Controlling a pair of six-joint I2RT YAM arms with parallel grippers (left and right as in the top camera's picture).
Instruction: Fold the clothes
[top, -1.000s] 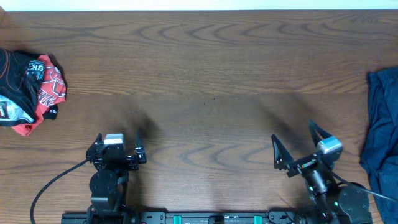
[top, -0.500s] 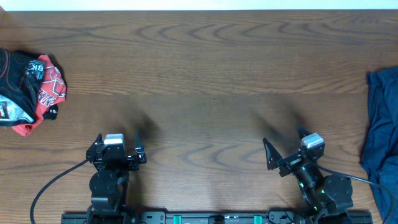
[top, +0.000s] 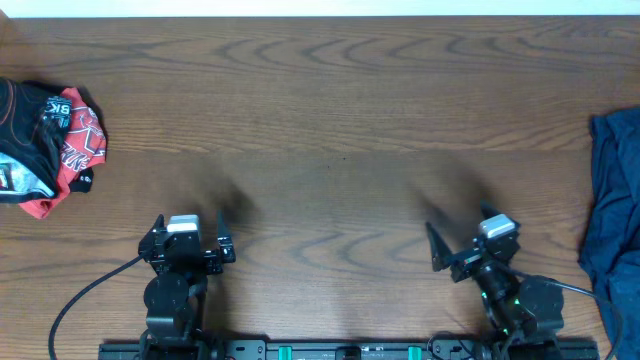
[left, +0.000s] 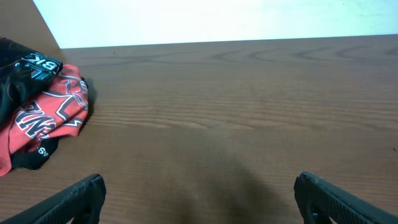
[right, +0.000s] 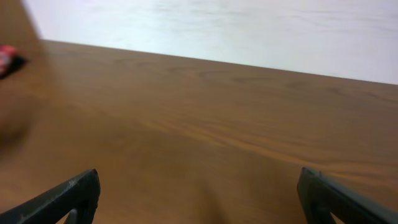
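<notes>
The clothes lie in two heaps. A crumpled black jersey with red and white print (top: 45, 145) sits at the table's far left edge; it also shows in the left wrist view (left: 37, 112). A dark blue garment (top: 612, 215) lies bunched at the far right edge. My left gripper (top: 190, 228) is open and empty near the front edge, well right of and nearer than the jersey; its jaws show wide apart (left: 199, 190). My right gripper (top: 458, 224) is open and empty at the front right, left of the blue garment; its jaws also show wide apart (right: 199, 183).
The brown wooden table (top: 330, 130) spans the whole view, with a white wall strip behind its far edge (top: 320, 8). A black cable (top: 85, 290) runs from the left gripper. A sliver of red cloth (right: 7, 53) shows at the right wrist view's left edge.
My right arm has moved left and drawn back toward the front edge, still open. The left arm and both garment heaps have not moved.
</notes>
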